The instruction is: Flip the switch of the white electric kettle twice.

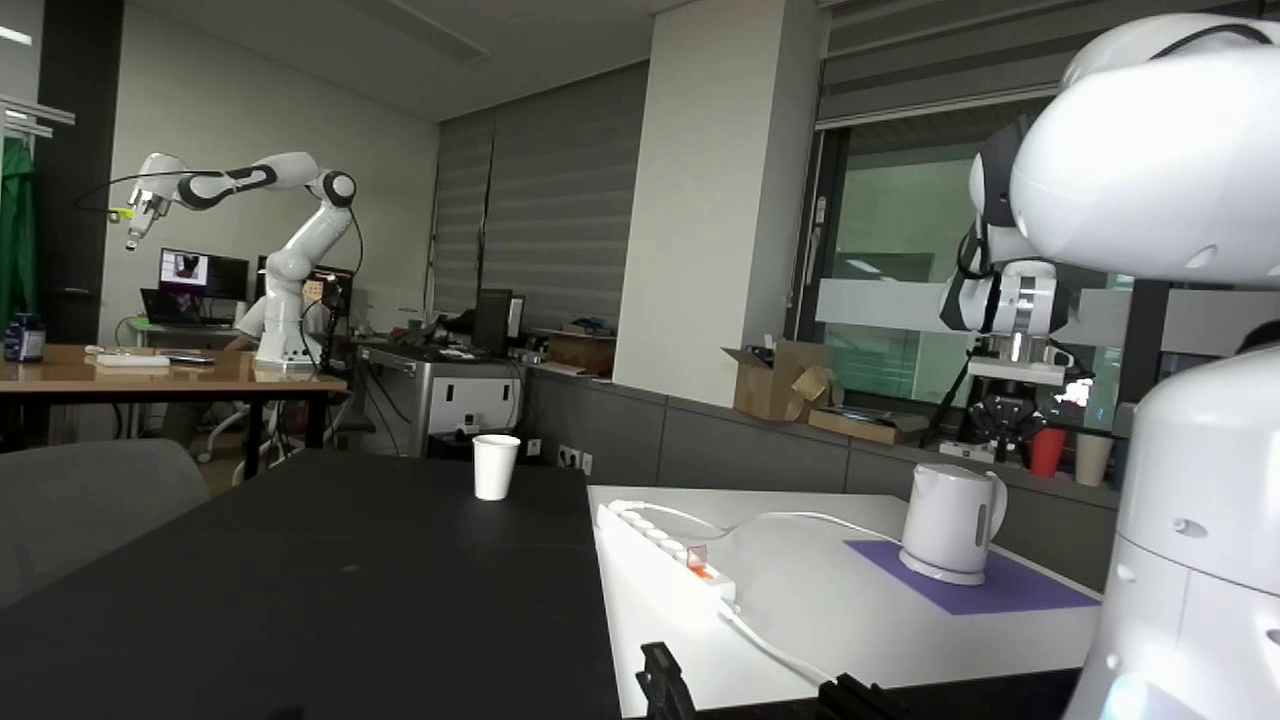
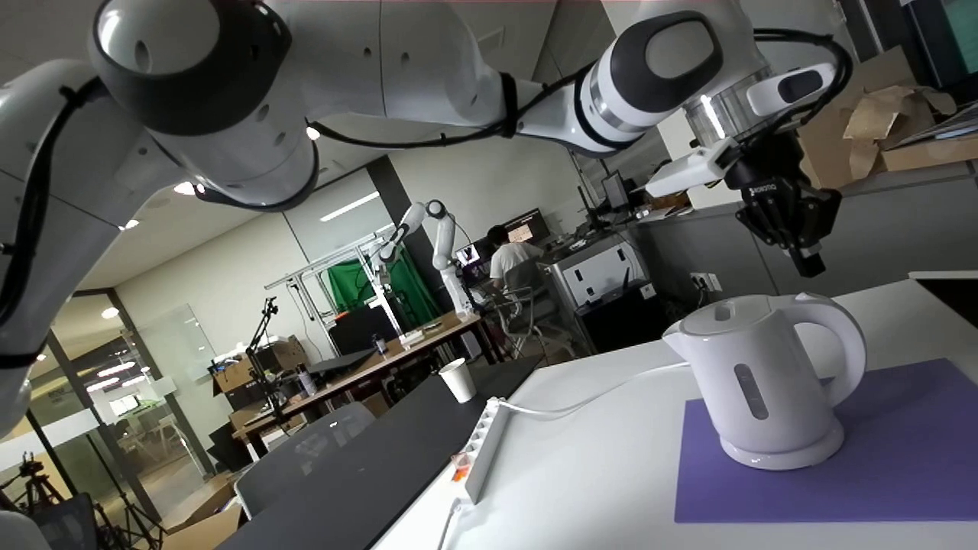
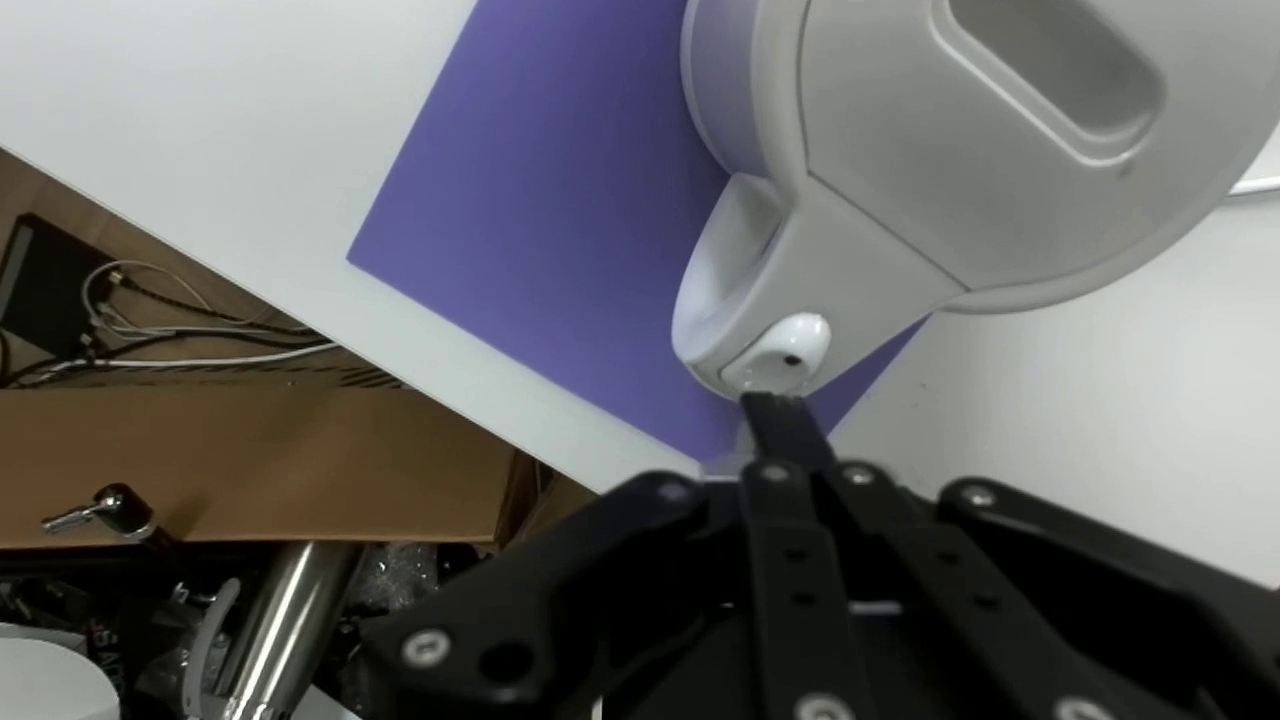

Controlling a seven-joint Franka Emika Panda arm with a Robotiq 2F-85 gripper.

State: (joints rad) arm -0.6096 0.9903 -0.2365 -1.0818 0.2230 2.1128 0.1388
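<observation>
The white electric kettle (image 2: 764,374) stands upright on the purple sheet (image 2: 901,451), the worktop (image 2: 611,451) beneath both. I judge its switch (image 3: 780,352) to be the glossy tab on top of the kettle's handle (image 2: 851,344). I'd do well to centre over it, press gently until it tips, let up, then repeat, without nudging the kettle. My gripper (image 2: 808,263), pressed together on nothing, hangs above the handle, apart from it, pointing steeply down; my arm (image 2: 428,61) reaches out higher than the kettle.
</observation>
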